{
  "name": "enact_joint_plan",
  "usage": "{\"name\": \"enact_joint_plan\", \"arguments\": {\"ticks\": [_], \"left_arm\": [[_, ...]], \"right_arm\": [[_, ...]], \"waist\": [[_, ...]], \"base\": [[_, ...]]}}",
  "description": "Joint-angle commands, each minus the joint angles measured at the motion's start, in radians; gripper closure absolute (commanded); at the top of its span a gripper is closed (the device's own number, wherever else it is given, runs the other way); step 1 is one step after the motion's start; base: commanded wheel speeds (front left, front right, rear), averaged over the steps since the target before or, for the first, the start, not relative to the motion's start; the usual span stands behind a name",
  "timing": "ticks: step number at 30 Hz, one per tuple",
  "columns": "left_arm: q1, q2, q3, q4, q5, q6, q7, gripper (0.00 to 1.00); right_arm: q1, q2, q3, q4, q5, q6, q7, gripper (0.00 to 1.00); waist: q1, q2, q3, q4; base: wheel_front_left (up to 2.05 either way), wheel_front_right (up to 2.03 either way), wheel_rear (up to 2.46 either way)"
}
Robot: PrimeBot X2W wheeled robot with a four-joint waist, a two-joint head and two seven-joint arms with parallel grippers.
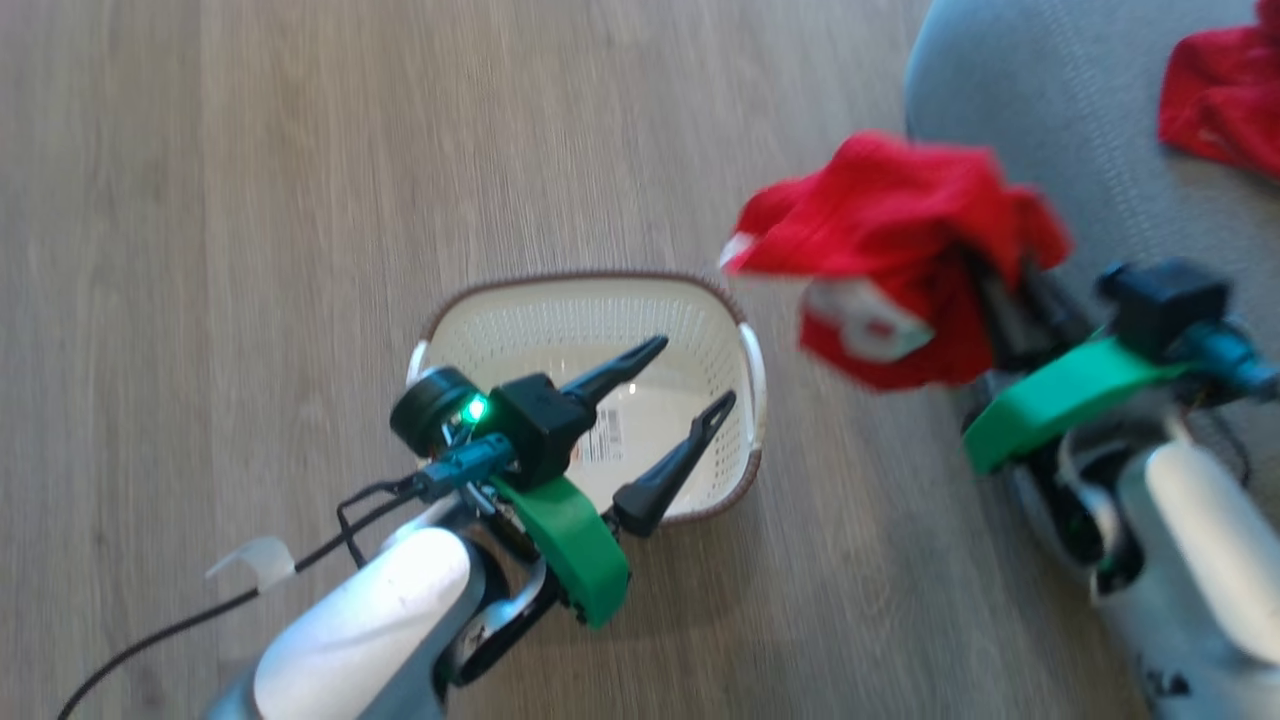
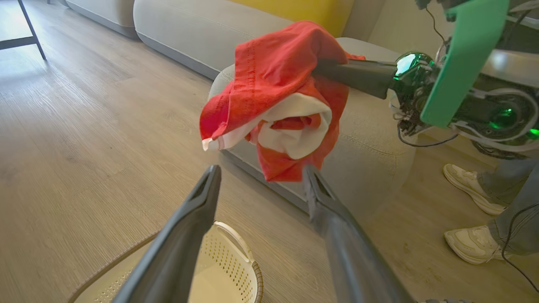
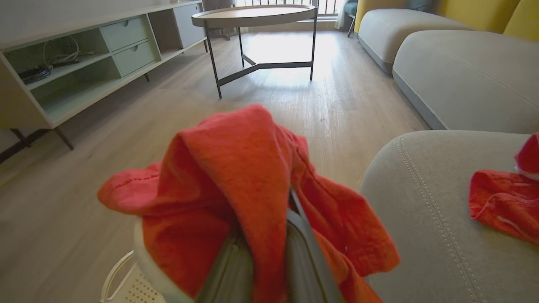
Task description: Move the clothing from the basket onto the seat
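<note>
The left claw [image 1: 694, 372] hangs wide open and empty over the basket [image 1: 580, 279]. The right claw [image 1: 1000, 300] is clamped on a red garment [image 1: 880, 220] that drapes over its fingers, just beside the seat [image 1: 1050, 120]. A second garment [image 1: 1220, 90] lies on the seat beyond it.

clothing [image 1: 890, 220]: two red garments are counted, the second garment [image 1: 1220, 95] included.
basket [image 1: 560, 320]: one is seen.
label sticker [image 1: 600, 440]: one is seen.
grippers: two are counted, the left gripper [image 1: 695, 370] and the right gripper [image 1: 1010, 300].
fingers [image 2: 189, 235]: two are counted on each gripper.
grey cushions [image 3: 463, 71]: three are counted, the seat [image 3: 421, 210] among them.
shoes [image 2: 471, 189]: two are seen.
drawers [image 3: 124, 33]: two are counted.
round table [image 3: 252, 14]: one is seen.
</note>
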Motion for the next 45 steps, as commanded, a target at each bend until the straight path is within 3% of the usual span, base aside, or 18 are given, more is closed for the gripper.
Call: {"name": "enact_joint_plan", "arguments": {"ticks": [1, 11, 23, 33, 45], "left_arm": [[-0.054, 0.018, 0.035, -0.042, 0.007, 0.002, 0.0, 0.0], [-0.109, 0.023, 0.046, -0.057, 0.016, -0.003, -0.003, 0.0], [-0.165, 0.033, 0.053, -0.073, 0.033, -0.002, -0.007, 0.0], [-0.114, 0.075, 0.065, -0.111, 0.018, 0.028, 0.001, 0.0], [-0.048, 0.157, 0.067, -0.197, 0.022, 0.068, 0.045, 0.0]], "right_arm": [[-0.047, 0.014, -0.029, -0.021, 0.012, 0.006, -0.011, 1.0], [-0.221, 0.059, -0.242, 0.066, 0.04, 0.006, 0.018, 1.0], [-0.638, 0.087, -0.604, 0.213, -0.019, 0.006, 0.114, 1.0], [-0.872, 0.055, -0.895, 0.3, -0.102, 0.006, 0.169, 1.0], [-0.974, 0.019, -1.16, 0.312, -0.231, 0.006, 0.193, 1.0]], "waist": [[-0.0001, 0.0, 0.053, 0.016], [-0.0001, 0.0, 0.199, 0.051], [-0.0001, 0.0, 0.385, 0.039], [-0.0001, 0.0, 0.453, -0.02], [-0.0001, 0.0, 0.556, -0.068]], "base": [[0.0, 0.0, 0.0], [0.0, 0.0, 0.0], [0.0, 0.0, 0.0], [0.0, 0.0, 0.0], [0.0, 0.0, 0.0]]}}
